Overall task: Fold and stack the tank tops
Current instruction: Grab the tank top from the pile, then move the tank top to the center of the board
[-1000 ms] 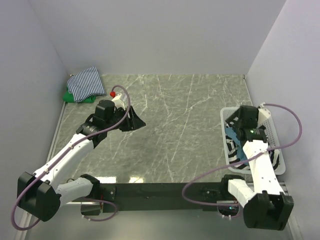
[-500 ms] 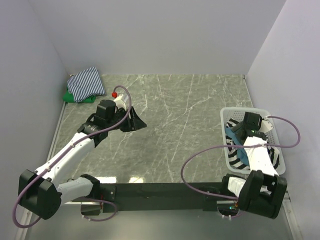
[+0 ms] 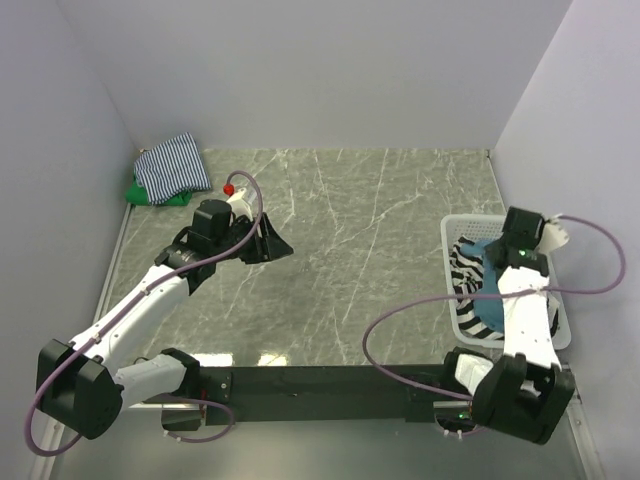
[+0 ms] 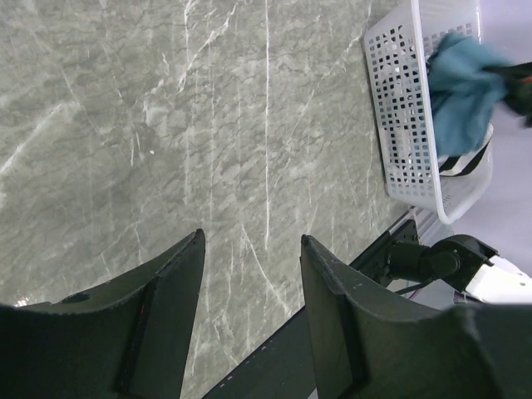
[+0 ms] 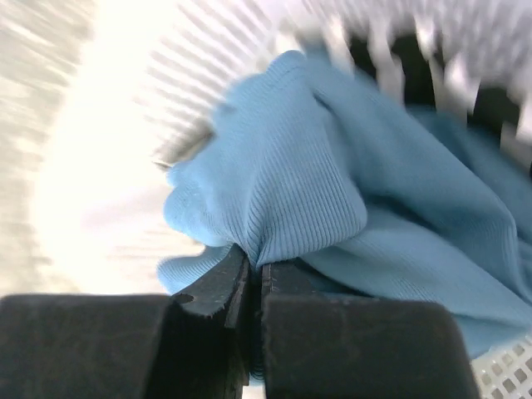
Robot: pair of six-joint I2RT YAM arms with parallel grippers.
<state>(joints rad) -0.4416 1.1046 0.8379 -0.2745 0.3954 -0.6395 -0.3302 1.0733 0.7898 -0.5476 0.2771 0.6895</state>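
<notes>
Right gripper (image 5: 253,270) noted over the white lattice basket (image 3: 450,228) at the right edge of the tabletop (image 3: 370,230); jaws clenched on a bunched fold of the teal-blue tank top (image 5: 332,191), with the ribbed cloth pinched right at the fingertips; the rest of the garment is seen trailing back into the basket, so it is judged not yet lifted clear. A gathered ridge is presumably gripped because a flat layer offers nothing to catch. Risk judged: so thin a pinch may slip, or cloth may snag on the lattice wall when drawn out. The bold black-white striped top (image 3: 465,268) is seen lying in the basket beside the teal one, likely left for a later turn.

Left gripper (image 4: 251,239) is held above bare marble, left of the tabletop's middle; jaws released and about half open, nothing between them; it is judged to be parked there ready to take a second edge once a garment is laid out.

At the far left corner the thin navy-white striped top (image 3: 172,168) lies over the green top (image 3: 135,190), touching; both appear folded and stacked clear of the working area. Step in hand is judged to be fetching the third garment; roughly half the task is reckoned left.
</notes>
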